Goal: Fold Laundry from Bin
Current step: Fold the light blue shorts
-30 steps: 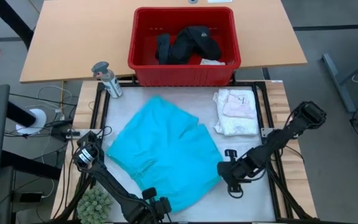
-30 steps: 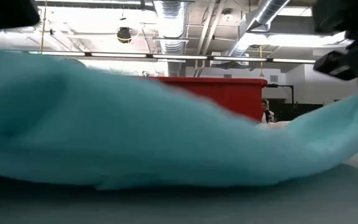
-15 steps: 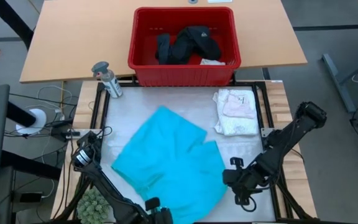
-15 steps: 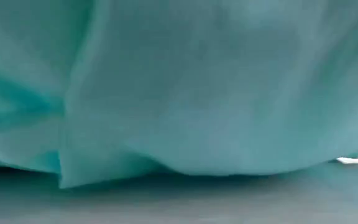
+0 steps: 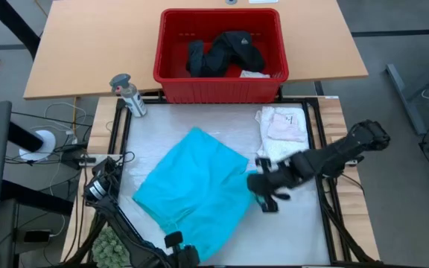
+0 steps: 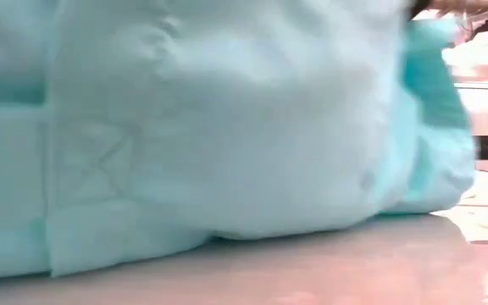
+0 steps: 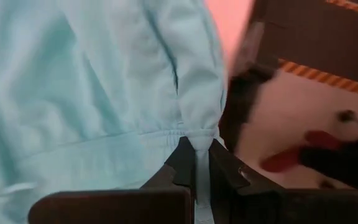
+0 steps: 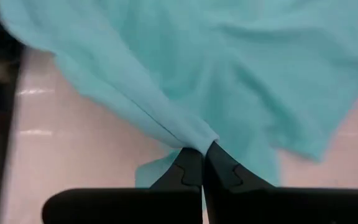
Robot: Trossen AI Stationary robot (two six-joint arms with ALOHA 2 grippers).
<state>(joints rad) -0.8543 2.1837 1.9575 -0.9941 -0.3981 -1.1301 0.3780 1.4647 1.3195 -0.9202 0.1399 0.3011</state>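
Turquoise shorts (image 5: 196, 190) pinched in both grippers

Turquoise shorts (image 5: 196, 192): soft matt woven cloth, creased, stitched seams and hem. Red bin (image 5: 219, 88) at far edge of the bench: moulded plastic, slightly glossy, solid walls, thick rim. Black clothing (image 5: 223, 53) inside: matt dark cloth. Pale folded piece (image 5: 283, 134) near right edge: soft, crinkled fabric, lacy-looking. Work surface (image 5: 296, 223): smooth pale sheet with faint sheen. Rear tabletop (image 5: 88, 52): smooth, matt, wood-look. Spray bottle (image 5: 129, 95) at far left corner: grey, plastic-looking. Gripper fingers (image 8: 191, 171): matt black, hard.
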